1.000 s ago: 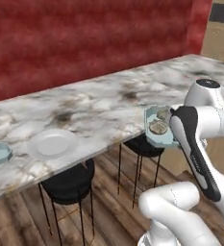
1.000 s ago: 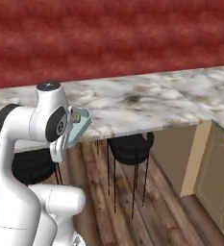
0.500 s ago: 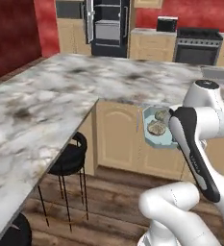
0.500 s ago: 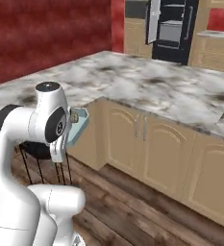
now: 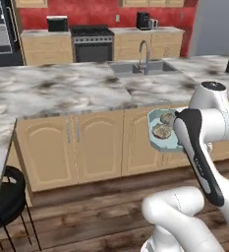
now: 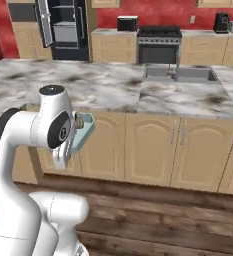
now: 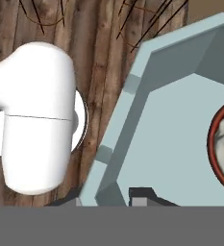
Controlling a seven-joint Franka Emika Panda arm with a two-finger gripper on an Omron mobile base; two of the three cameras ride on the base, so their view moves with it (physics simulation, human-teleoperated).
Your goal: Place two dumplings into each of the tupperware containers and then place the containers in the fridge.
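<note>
Pincer [image 7: 114, 196] clamped on container [image 7: 171, 139] rim

Even, flat rendered light, moderately bright; no clear source. No glare, shadows faint. Both base views soft, low-detail, slightly pixelated. Hand view sharper; tray wall [image 7: 147, 103] just ahead of fingertips shows soft shading on facets. No edge distortion seen.

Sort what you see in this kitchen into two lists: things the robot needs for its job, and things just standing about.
Needed for the job:
tray, gripped in the hand
dumplings in it
fridge, door open

Just standing about:
sink
tap
stove
stool
</note>
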